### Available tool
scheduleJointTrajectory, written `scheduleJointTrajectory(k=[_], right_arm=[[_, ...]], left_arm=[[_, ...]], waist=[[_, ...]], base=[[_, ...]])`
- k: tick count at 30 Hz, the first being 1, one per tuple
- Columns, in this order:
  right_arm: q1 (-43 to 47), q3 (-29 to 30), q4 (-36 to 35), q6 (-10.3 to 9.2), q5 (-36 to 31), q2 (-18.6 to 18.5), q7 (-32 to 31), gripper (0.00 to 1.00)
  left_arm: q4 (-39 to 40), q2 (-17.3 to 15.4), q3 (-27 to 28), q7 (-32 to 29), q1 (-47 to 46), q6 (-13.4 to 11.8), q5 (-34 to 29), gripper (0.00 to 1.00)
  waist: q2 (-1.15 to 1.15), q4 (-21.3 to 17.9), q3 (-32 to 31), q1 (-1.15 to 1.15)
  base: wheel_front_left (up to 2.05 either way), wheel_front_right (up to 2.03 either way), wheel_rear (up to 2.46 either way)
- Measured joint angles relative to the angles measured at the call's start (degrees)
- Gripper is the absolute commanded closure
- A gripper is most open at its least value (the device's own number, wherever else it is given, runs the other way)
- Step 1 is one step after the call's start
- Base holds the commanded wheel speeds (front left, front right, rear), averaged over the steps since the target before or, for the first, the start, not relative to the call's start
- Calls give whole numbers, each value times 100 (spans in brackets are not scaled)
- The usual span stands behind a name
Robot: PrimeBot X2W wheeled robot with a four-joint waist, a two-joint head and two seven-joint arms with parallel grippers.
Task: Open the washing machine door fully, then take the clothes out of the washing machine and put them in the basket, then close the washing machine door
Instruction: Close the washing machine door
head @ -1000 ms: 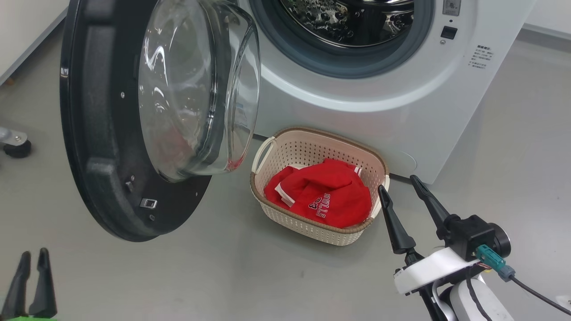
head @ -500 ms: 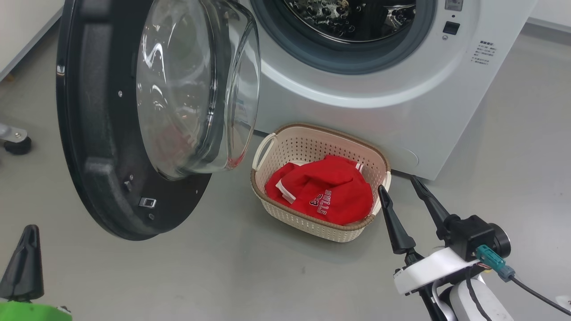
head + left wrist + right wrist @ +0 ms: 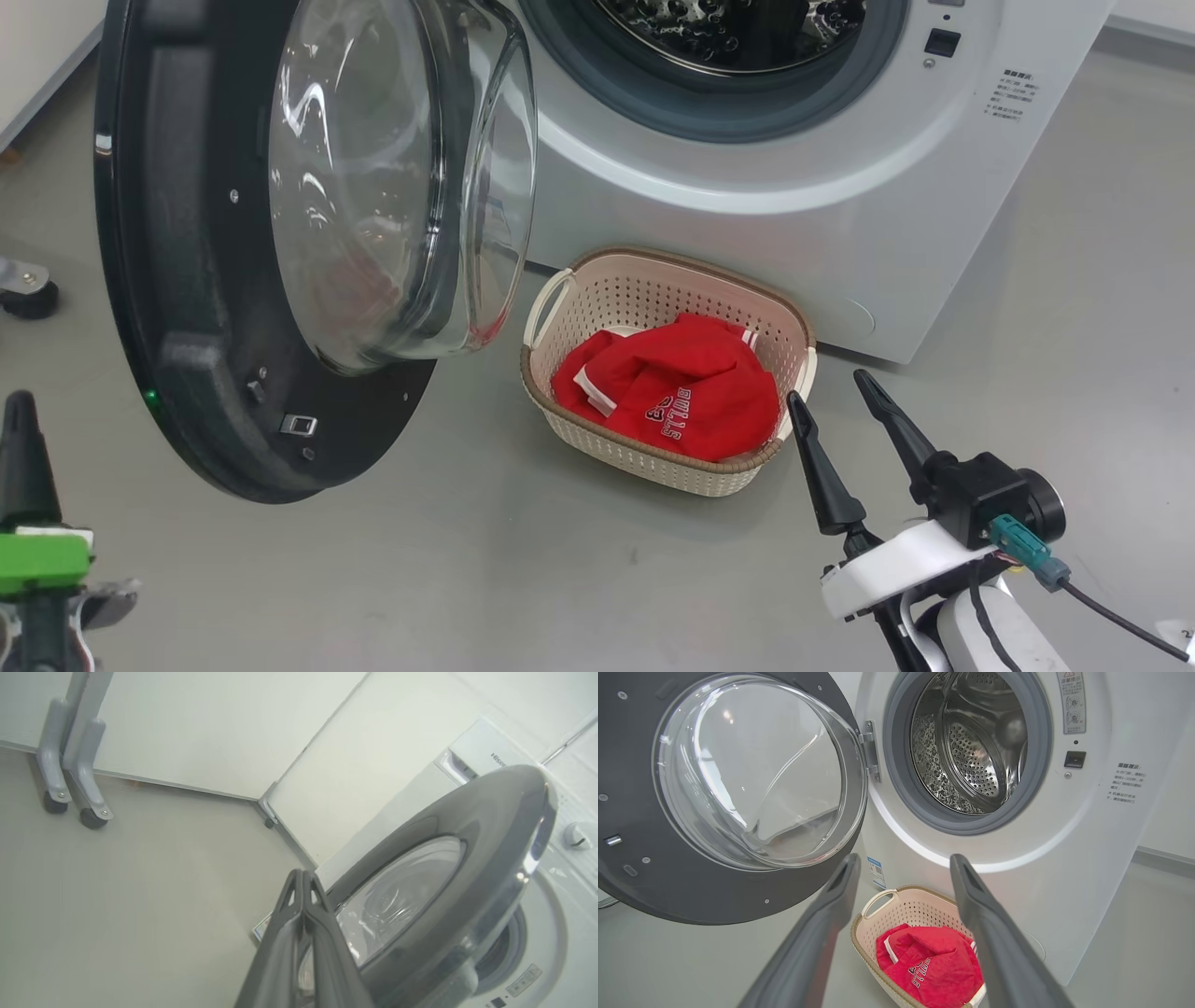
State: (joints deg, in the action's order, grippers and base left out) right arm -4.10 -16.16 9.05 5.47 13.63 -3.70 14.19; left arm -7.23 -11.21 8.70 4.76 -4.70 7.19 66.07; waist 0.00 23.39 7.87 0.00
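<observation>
The white washing machine stands with its steel drum showing no clothes. Its big black-rimmed washing machine door hangs wide open to the left, its glass bowl bulging toward the basket. The red clothes with white "BULLS" lettering lie in the cream basket, on the floor against the machine's front. My right gripper is open and holds nothing, just right of the basket. My left gripper is shut at the lower left, beside the door's outer face, apart from it.
A castor wheel stands on the grey floor left of the door. Grey stand legs on castors sit by the white wall. A blue sticker marks the machine's lower front. Open floor lies in front of the basket.
My left gripper has risen and turned edge-on at the lower left. The camera has shifted slightly, moving the whole scene. The right gripper, basket and clothes keep their places.
</observation>
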Motion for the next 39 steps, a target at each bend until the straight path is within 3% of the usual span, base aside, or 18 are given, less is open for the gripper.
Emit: scheduleJointTrajectory(k=[8, 13, 17, 20, 29, 39], right_arm=[[-10, -71, 19, 1, -19, 0, 0, 0], [-16, -57, 49, 1, -19, -2, 0, 0], [-17, -74, 60, 1, -35, -4, 0, 0], [-23, -81, 69, 1, -67, -3, 0, 0], [-51, -113, 104, 45, -67, -3, 0, 0], [-77, -118, 122, 46, -67, -2, 0, 0]], left_arm=[[-180, 379, 989, -1171, -509, -30, 2353, 100], [-347, 871, 1530, -2057, -1074, -597, 3707, 100], [-403, 583, 1756, -2529, -1174, -1165, 4519, 100], [-428, 494, 1817, -2817, -1194, -1439, 4754, 100], [-426, 148, 1655, -3555, -1211, -1449, 5010, 100], [-435, 102, 1213, -4012, -1088, -1449, 5120, 100]], waist=[[0, -45, 120, 0], [0, -63, 161, 0], [0, -68, 181, 0], [0, -80, 205, 0], [0, -105, 228, 0], [0, -126, 222, 0]], base=[[0, 0, 0], [0, 0, 0], [0, 0, 0], [0, 0, 0], [0, 0, 0], [0, 0, 0]])
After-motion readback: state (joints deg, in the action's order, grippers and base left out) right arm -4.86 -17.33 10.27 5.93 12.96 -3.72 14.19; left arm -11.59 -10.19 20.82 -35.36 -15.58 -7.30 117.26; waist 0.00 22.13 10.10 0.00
